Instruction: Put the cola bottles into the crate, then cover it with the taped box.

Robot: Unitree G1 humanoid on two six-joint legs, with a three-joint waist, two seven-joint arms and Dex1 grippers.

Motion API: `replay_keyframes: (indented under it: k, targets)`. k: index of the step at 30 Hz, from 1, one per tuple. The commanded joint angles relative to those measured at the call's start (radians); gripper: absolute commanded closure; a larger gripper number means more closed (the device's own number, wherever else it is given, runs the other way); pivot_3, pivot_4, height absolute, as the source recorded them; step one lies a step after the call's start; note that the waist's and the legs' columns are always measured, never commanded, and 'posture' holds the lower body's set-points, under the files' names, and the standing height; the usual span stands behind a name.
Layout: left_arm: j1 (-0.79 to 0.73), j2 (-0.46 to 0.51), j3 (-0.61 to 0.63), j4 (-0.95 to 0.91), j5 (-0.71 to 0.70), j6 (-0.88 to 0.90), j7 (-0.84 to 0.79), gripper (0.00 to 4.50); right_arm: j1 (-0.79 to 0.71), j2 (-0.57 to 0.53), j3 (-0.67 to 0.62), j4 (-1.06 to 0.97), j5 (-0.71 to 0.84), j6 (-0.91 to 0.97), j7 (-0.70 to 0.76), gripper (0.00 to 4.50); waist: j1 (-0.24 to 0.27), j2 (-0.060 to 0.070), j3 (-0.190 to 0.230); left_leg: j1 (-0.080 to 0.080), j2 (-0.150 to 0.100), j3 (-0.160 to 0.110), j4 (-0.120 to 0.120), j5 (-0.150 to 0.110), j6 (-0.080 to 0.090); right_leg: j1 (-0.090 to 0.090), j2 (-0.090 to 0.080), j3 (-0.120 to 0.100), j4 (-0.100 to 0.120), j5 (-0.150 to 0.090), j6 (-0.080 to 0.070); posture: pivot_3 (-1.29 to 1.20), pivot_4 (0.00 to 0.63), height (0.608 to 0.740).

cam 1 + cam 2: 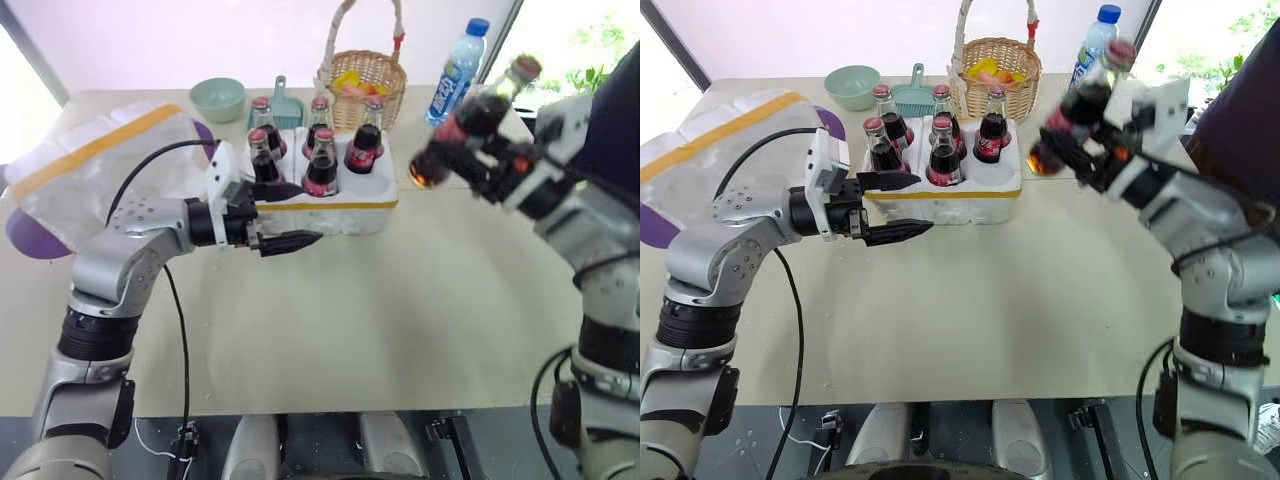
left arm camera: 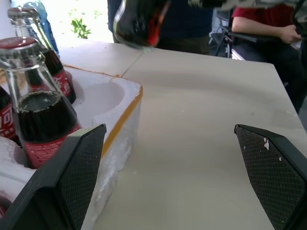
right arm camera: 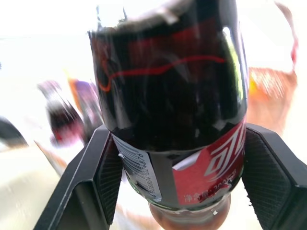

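Crate (image 1: 330,205): near desk's (image 1: 400,320) far edge, five cola bottles (image 1: 322,165) standing in wells, one well bare.
Wicker basket (image 1: 362,85): behind crate, yellow and orange items inside.
Right fingers (image 3: 182,191): clamped on sixth bottle (image 1: 1080,110), tilted above desk.
Left fingers (image 1: 895,207): spread wide, beside crate's front.
Taped box (image 1: 95,170): desk's left edge.
Left wrist view: person's hand (image 2: 287,33) beyond desk.

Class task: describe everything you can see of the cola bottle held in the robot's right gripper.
The cola bottle is small, of clear glass, filled with dark cola, with a red cap and a red label bearing white lettering and a barcode. The right gripper is shut on its body, black fingers pressing the label on either side. It hangs tilted in the air, cap up and away from the robot, base lower, above the table just right of the crate. Nothing else touches it.
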Motion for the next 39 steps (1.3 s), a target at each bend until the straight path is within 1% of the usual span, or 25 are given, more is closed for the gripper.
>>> replay_keyframes:
  k: [1, 4, 10, 17, 21, 24, 27, 30, 31, 33, 37, 39]
  targets:
    - [-0.009, 0.006, 0.029, -0.023, 0.0, -0.022, 0.013, 0.0, -0.103, 0.031, 0.063, 0.126, -0.072, -0.055, 0.03, 1.69, 0.0, 0.0, 0.0, 0.0, 0.0, 0.0, 0.0, 0.0, 0.0, 0.0, 0.0, 0.0, 0.0, 0.0, 0.0, 0.0, 0.15, 0.74]
    - [-0.002, 0.009, 0.036, -0.032, -0.002, -0.021, 0.024, 0.0, -0.15, 0.062, 0.125, 0.228, -0.136, -0.098, 0.064, 1.69, 0.001, 0.0, 0.0, -0.001, -0.001, 0.0, 0.001, 0.0, 0.0, 0.0, -0.002, 0.0, 0.0, 0.0, 0.0, 0.0, 0.15, 0.74]
    - [0.033, 0.02, 0.056, -0.061, -0.008, -0.016, 0.048, 0.0, -0.143, 0.112, 0.214, 0.321, -0.228, -0.167, 0.14, 1.69, -0.004, 0.0, 0.0, -0.003, -0.001, 0.0, 0.001, 0.0, 0.0, -0.003, -0.002, 0.0, 0.0, 0.0, 0.0, 0.0, 0.15, 0.74]
    - [0.047, 0.019, 0.067, -0.071, -0.008, -0.013, 0.066, 0.0, -0.153, 0.173, 0.225, 0.341, -0.25, -0.164, 0.162, 1.69, -0.005, 0.0, 0.0, -0.002, 0.0, 0.0, 0.001, 0.0, 0.0, -0.003, -0.001, 0.0, 0.002, 0.0, 0.0, 0.0, 0.15, 0.74]
    - [0.044, 0.02, 0.066, -0.064, -0.006, -0.018, 0.069, 0.0, -0.143, 0.173, 0.264, 0.353, -0.3, -0.165, 0.177, 1.69, -0.005, 0.0, 0.0, -0.003, 0.0, 0.001, 0.001, 0.0, 0.0, -0.003, -0.002, 0.0, 0.001, 0.0, 0.0, 0.0, 0.15, 0.74]
    - [0.041, 0.022, 0.066, -0.056, -0.003, -0.022, 0.067, 0.0, -0.149, 0.167, 0.28, 0.402, -0.356, -0.166, 0.159, 1.69, -0.007, 0.0, 0.0, -0.003, -0.001, 0.001, 0.0, 0.0, 0.0, -0.003, -0.002, 0.0, 0.001, 0.0, 0.0, 0.0, 0.15, 0.74]
    - [0.035, 0.028, 0.069, -0.047, 0.0, -0.026, 0.063, 0.0, -0.161, 0.161, 0.284, 0.442, -0.393, -0.166, 0.154, 1.69, -0.005, 0.0, 0.0, -0.003, 0.0, 0.001, 0.001, 0.0, 0.0, -0.003, -0.001, 0.0, 0.001, 0.0, 0.0, 0.0, 0.15, 0.74]
    - [0.026, 0.037, 0.071, -0.031, 0.006, -0.033, 0.055, 0.0, -0.174, 0.162, 0.269, 0.47, -0.396, -0.148, 0.154, 1.69, -0.005, 0.0, 0.0, -0.003, -0.001, 0.001, 0.001, 0.0, 0.0, -0.003, -0.002, 0.0, 0.001, 0.0, 0.0, 0.0, 0.15, 0.74]
    - [0.023, 0.045, 0.074, -0.025, 0.006, -0.034, 0.051, 0.0, -0.176, 0.16, 0.264, 0.471, -0.393, -0.135, 0.157, 0.66, -0.004, 0.0, 0.0, -0.003, -0.001, 0.001, 0.001, 0.0, 0.0, -0.003, -0.002, 0.0, 0.001, 0.0, 0.0, 0.0, 0.15, 0.74]
    - [0.02, 0.058, 0.077, -0.011, 0.008, -0.039, 0.044, 0.0, -0.179, 0.157, 0.258, 0.468, -0.385, -0.116, 0.163, 0.04, -0.003, 0.0, 0.0, -0.003, -0.001, 0.001, 0.001, 0.0, 0.0, -0.003, -0.002, 0.0, 0.001, 0.0, 0.0, 0.0, 0.15, 0.74]
    - [0.03, 0.101, 0.088, -0.001, 0.012, -0.044, 0.022, 0.0, -0.169, 0.129, 0.254, 0.403, -0.362, -0.066, 0.2, 0.04, -0.003, 0.0, 0.0, -0.003, -0.001, 0.001, 0.001, 0.0, 0.0, -0.003, -0.002, 0.0, 0.001, 0.0, 0.0, 0.0, 0.15, 0.74]
    - [0.042, 0.155, 0.112, -0.002, 0.009, -0.038, -0.003, 0.0, -0.159, 0.072, 0.246, 0.318, -0.329, -0.022, 0.263, 0.04, -0.003, 0.0, 0.0, -0.003, -0.001, 0.001, 0.001, 0.0, 0.0, -0.003, -0.002, 0.0, 0.001, 0.0, 0.0, 0.0, 0.15, 0.74]
